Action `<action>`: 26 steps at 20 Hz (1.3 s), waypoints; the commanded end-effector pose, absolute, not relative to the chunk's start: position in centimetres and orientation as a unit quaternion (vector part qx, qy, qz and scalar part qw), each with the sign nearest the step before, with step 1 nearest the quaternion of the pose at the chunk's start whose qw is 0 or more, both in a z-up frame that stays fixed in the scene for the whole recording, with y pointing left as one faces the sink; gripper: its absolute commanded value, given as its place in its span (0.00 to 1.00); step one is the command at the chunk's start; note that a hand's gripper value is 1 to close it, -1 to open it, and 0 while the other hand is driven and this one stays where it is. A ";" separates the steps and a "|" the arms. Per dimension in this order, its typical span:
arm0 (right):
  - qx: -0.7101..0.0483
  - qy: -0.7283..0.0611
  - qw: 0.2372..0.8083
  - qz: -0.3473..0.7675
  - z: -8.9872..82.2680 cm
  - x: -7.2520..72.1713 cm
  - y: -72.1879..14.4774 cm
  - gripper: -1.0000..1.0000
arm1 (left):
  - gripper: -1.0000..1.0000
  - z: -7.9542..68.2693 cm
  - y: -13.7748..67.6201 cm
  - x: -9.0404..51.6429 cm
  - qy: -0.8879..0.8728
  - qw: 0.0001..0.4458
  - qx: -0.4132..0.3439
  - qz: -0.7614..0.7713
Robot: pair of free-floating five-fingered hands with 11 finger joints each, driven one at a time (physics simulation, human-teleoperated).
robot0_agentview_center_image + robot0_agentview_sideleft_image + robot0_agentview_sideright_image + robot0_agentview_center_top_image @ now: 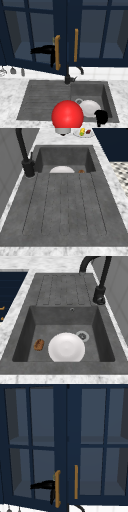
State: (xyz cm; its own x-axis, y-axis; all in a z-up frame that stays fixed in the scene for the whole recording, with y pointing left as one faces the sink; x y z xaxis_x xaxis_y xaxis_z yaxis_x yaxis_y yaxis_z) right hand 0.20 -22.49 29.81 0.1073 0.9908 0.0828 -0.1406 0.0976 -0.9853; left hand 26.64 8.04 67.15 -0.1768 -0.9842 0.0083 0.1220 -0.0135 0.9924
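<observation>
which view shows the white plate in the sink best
The right side view: the white plate lies whole in the basin, beside the drain. The front view shows it partly behind a red ball; the left side view shows just its top edge.

colour: both hands are plain black all over, no lighter patches, pretty much silhouettes against the scene
left hand (44, 50): slim and human-like, long thin fingers, with a narrow dark bit hanging lower at 1 end; same black shape in the upper view (45, 485)
right hand (101, 117): reads as a rounded, chunky black blob with a short stub at the bottom
attachments: 2 free-floating hands, no arm or wrist joined on
surface: smooth matte, no cables, screws or markings I can make out
</observation>
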 end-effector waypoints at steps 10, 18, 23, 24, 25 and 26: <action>-0.464 -0.458 0.582 0.486 29.8 0.2 -22.5 0.50 | 0.00 66.5 4.1 34.5 -0.478 0.515 0.455 -0.547; -0.464 -0.458 0.582 0.486 29.8 0.2 -22.5 0.50 | 0.00 66.4 3.6 39.4 -0.451 0.541 0.482 -0.520; -0.464 -0.458 0.582 0.486 29.8 0.2 -22.5 0.50 | 0.00 66.7 5.6 37.9 -0.452 0.545 0.486 -0.512; -0.464 -0.458 0.582 0.486 29.8 0.2 -22.5 0.50 | 0.00 66.8 6.0 36.7 -0.448 0.546 0.492 -0.510; -0.464 -0.458 0.582 0.486 29.8 0.2 -22.5 0.50 | 0.00 67.0 6.7 35.0 -0.443 0.551 0.499 -0.500; -0.464 -0.458 0.582 0.486 29.8 0.2 -22.5 0.50 | 0.00 66.8 7.6 35.1 -0.447 0.555 0.496 -0.497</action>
